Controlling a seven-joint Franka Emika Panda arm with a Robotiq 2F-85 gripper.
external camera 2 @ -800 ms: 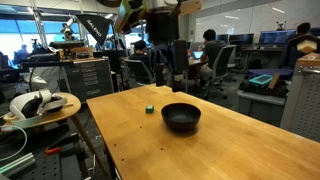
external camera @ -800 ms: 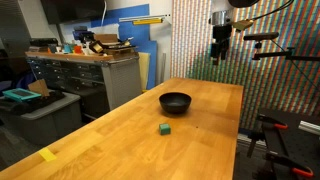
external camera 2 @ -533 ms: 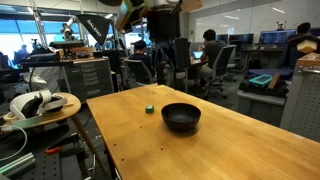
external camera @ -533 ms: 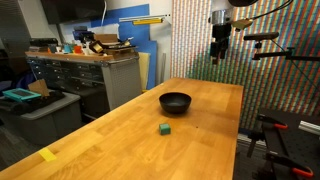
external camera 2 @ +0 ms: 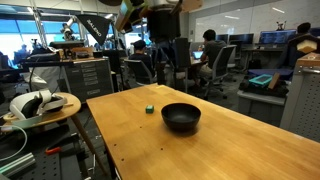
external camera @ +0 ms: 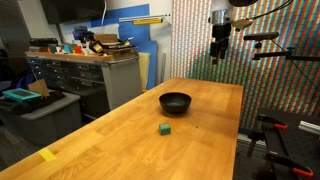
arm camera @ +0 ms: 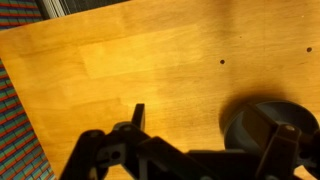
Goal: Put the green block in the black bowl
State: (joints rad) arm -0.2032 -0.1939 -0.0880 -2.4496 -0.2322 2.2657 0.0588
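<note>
The tiny green block (external camera: 164,129) lies on the wooden table (external camera: 130,140), nearer the camera than the black bowl (external camera: 175,101). In the other exterior view the block (external camera 2: 149,109) lies behind and left of the bowl (external camera 2: 181,117). My gripper (external camera: 220,52) hangs high above the table's far end, well apart from both; it also shows in an exterior view (external camera 2: 172,80). In the wrist view its fingers (arm camera: 214,120) are spread wide and hold nothing, with the bowl (arm camera: 255,118) below at the right. The block is out of the wrist view.
A yellow tape strip (external camera: 47,154) lies near the table's front corner. Grey cabinets (external camera: 85,72) stand beside the table. A camera stand (external camera: 272,50) is near the arm. A round side table with clutter (external camera 2: 40,104) stands by the table's edge.
</note>
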